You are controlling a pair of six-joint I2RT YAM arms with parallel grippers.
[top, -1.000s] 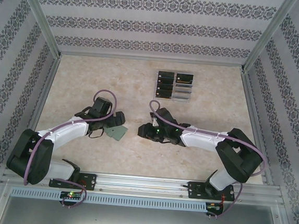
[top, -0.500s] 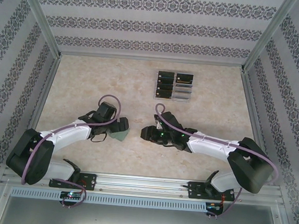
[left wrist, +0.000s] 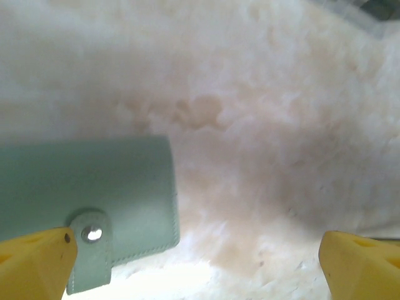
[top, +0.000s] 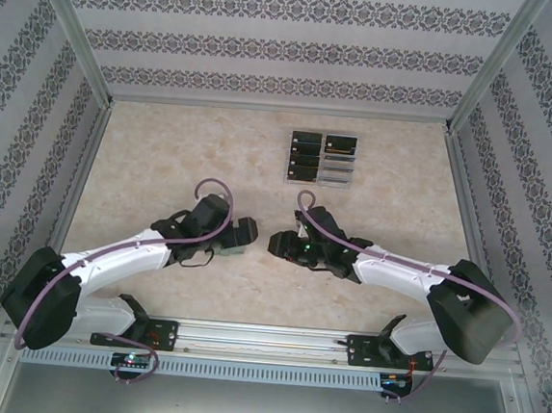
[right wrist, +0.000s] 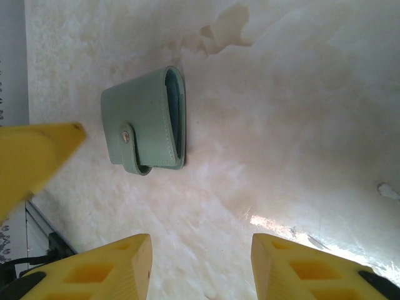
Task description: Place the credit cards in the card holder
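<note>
- Mid-tabletop (top: 164,158), small sage-green folding card holder (right wrist: 147,119) lay snapped shut.
- Left jaws: wide open, empty, over it, likely to grab.
- Right jaws: part open, empty.
- Thin black credit cards (top: 306,156) sat in far clear rack (top: 337,179).

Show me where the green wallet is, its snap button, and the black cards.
Wallet (right wrist: 139,111), right wrist view, middle of its green front face.
Snap (left wrist: 92,234), left wrist view, centre of the metal stud.
Cards (top: 308,140), top view, black face of the far left card.

Top cam looks down over the whole table (top: 155,148); both wrist cams sit close above it, sharing the card holder (left wrist: 94,187).
</note>
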